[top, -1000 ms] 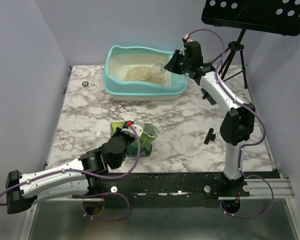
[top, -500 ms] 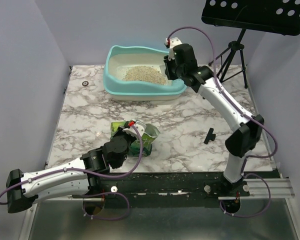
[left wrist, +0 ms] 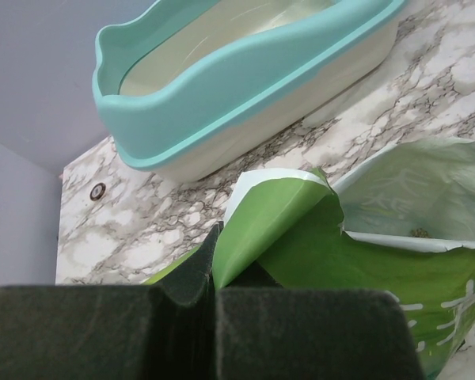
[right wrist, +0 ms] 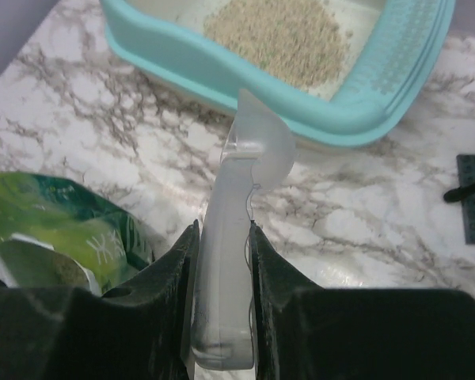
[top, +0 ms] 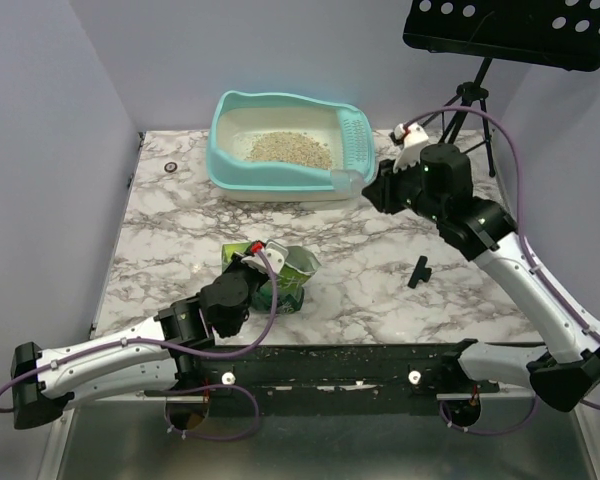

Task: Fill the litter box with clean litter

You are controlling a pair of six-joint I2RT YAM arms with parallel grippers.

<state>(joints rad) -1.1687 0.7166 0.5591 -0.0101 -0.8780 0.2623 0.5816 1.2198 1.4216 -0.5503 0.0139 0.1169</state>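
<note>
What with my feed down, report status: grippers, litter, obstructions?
Left gripper shut on pouch flap. Right gripper shut on clear scoop, outside litter box. Litter heaped in box. Black part loose on table.

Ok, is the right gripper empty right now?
No, the right gripper is shut on the handle of a clear plastic scoop.

Black music stand (top: 510, 35) on marble table (top: 180, 230); small black clip (top: 418, 270), perhaps.
</note>
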